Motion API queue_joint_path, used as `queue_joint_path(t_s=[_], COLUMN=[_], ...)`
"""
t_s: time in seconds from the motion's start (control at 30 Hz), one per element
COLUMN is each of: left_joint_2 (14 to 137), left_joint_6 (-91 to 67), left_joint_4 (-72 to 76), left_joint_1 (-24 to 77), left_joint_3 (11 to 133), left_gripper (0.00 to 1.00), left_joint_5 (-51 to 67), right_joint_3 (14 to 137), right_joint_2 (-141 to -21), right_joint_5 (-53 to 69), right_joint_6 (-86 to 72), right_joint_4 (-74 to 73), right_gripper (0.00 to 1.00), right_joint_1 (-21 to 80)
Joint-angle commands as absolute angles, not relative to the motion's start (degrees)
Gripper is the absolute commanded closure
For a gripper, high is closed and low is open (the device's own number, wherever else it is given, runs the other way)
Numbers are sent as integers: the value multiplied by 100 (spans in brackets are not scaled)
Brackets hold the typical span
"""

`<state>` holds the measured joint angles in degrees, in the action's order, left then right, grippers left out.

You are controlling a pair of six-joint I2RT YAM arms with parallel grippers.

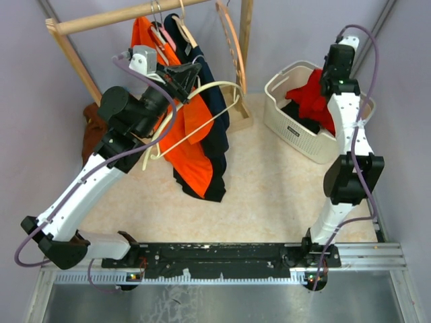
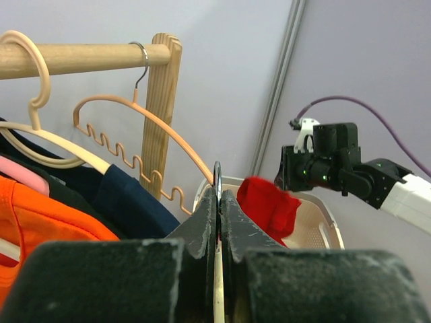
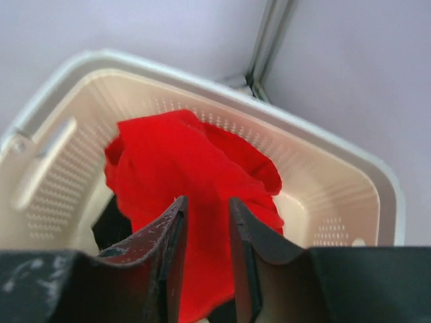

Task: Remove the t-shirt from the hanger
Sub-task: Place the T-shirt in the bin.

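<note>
- Between the jaws of our left pincer (image 2: 217, 196), which are pressed shut, we find the thin neck of a cream hanger (image 1: 222, 83), with its metal hook poking up just past the fingertips.
- Below that grip, the hanger's frame slants down and away, bare, and it crosses in front of an orange shirt (image 1: 192, 145) and a navy garment (image 1: 215, 128).
- Just beyond the left pincer, both of those garments hang from a wooden rail (image 1: 121, 17).
- Past the left pincer's tips, further along the rail, we see a peach hanger (image 2: 135, 124) with a wavy notched lower edge, hooked on close to the rack's upright post.
- Back along the left arm, on the side away from the pincer, a brown cloth (image 1: 91, 131) sits low by the rack's slanted leg.
- Well across from the left pincer, our right pincer (image 3: 207, 202) hangs over a cream basket (image 3: 316, 195) with its jaws parted a little.
- Directly under the right pincer lies the red t-shirt (image 3: 182, 155), off the hanger and bunched up inside the basket.
- Red cloth shows through the gap between the jaws, and we cannot tell whether the fingers touch it.
- Beneath the red t-shirt, to the left of the right pincer in its own view, a dark garment (image 3: 111, 229) peeks out against the basket wall.
- Outward from there, the basket stands on the beige worktop (image 1: 269, 182), near the foot of the rack's post.
</note>
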<state>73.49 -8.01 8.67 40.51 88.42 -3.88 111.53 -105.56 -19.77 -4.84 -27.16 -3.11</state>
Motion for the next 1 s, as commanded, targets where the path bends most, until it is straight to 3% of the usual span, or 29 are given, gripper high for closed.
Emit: queue_joint_path(t_s=[0.0, 0.37, 0.97], left_joint_2=[7403, 7427, 7664], left_joint_6=[-835, -952, -1072], left_joint_4=[1213, 987, 302], left_joint_1=[4078, 4078, 4113], left_joint_3=[9176, 9249, 9639], left_gripper=[100, 100, 100], left_joint_5=[-431, -387, -387], right_joint_3=[10589, 9587, 8963], right_joint_2=[-9915, -8335, -6997], right_joint_5=[-1873, -999, 478], right_joint_6=[-515, -619, -958], right_joint_4=[-2314, -2052, -1428], right_gripper=[66, 60, 55], right_joint_1=[-281, -138, 1553])
